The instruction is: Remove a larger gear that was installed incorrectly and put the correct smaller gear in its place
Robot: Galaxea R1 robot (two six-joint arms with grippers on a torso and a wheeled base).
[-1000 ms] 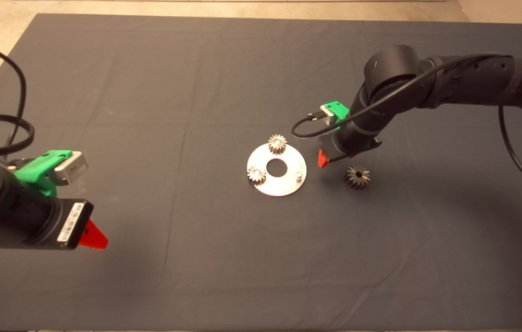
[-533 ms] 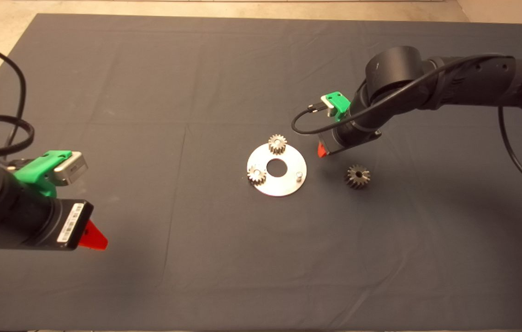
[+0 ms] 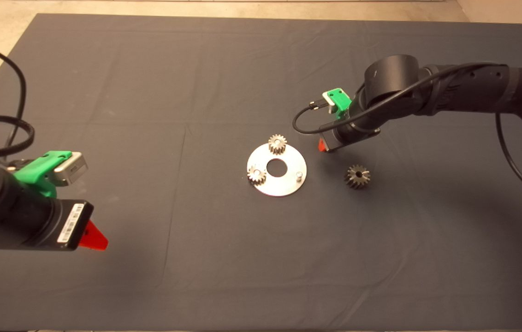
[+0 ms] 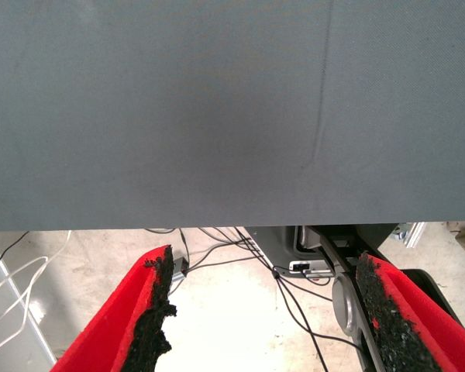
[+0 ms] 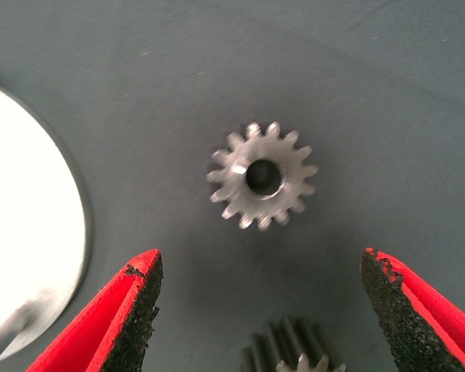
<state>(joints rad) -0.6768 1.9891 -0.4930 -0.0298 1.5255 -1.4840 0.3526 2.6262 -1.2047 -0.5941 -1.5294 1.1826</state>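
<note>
Larger gear (image 3: 357, 176) already removed, laid on mat. Smaller gear (image 5: 261, 177) not yet grasped; right gripper (image 5: 260, 310) wide open, empty, above it. Left gripper (image 4: 267, 318) parked, open, empty.

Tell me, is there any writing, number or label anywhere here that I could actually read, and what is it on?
White sticker with a barcode and tiny print, on the left arm's black wrist just behind the left end effector: too small to read.
Gears, round metal plate, dark mat and right arm: no writing shows on them.
Nothing in these pictures can be read as words or numbers.
</note>
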